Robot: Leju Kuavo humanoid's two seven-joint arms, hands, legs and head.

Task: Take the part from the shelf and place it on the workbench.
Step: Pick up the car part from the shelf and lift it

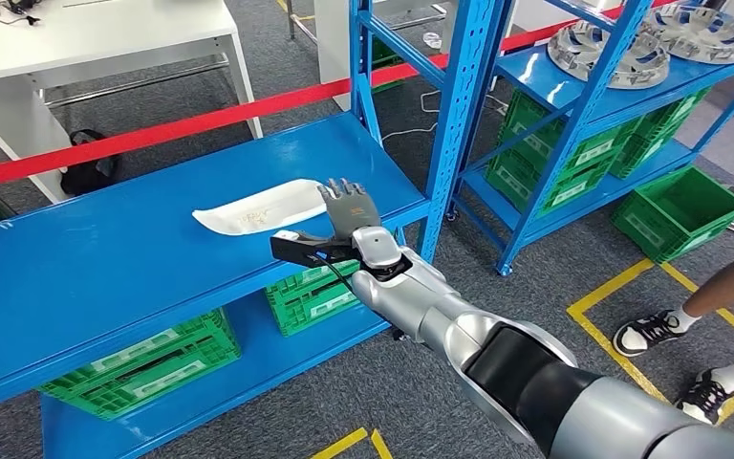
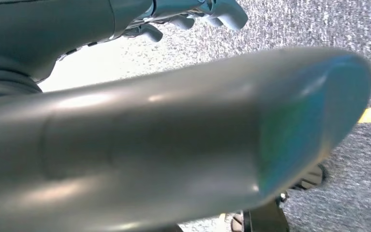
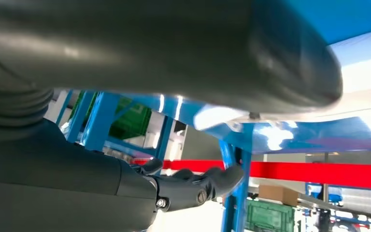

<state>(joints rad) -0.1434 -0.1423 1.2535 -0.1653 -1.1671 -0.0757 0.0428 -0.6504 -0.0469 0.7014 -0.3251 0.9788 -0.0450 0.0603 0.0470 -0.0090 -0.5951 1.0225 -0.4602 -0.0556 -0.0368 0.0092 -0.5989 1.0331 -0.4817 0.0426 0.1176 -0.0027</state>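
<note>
Silver and dark, the right arm (image 1: 497,354) is the nearest thing in the head view, reaching up and away toward the blue shelf (image 1: 105,258). At its end the right hand (image 1: 347,215) stands upright over the shelf's front edge, palm toward the part, fingers (image 1: 344,191) spread wide and holding nothing. The part (image 1: 260,207), a long white curved panel, lies flat on the top board of the blue shelf, and the fingertips reach its near end; whether they touch it cannot be told. In the right wrist view the right hand's dark fingers (image 3: 207,181) are loosely extended beside a blue upright of the shelf.

Below the shelf's top board, green crates (image 1: 143,363) sit on its lower level. A second blue shelf (image 1: 621,105) stands to the right of the first and carries silver wheel covers (image 1: 612,48) on top and more green crates beneath; one green crate (image 1: 679,210) rests on the floor beside it. A red barrier tape (image 1: 182,124) runs behind the blue shelf, with a white table (image 1: 96,38) beyond it. A person's legs and sneakers (image 1: 650,332) stand on the grey carpet to the right of the shelves, near yellow floor lines.

The left hand (image 2: 193,14) appears in the left wrist view, fingers curled, above grey carpet; whether it holds anything cannot be told.
</note>
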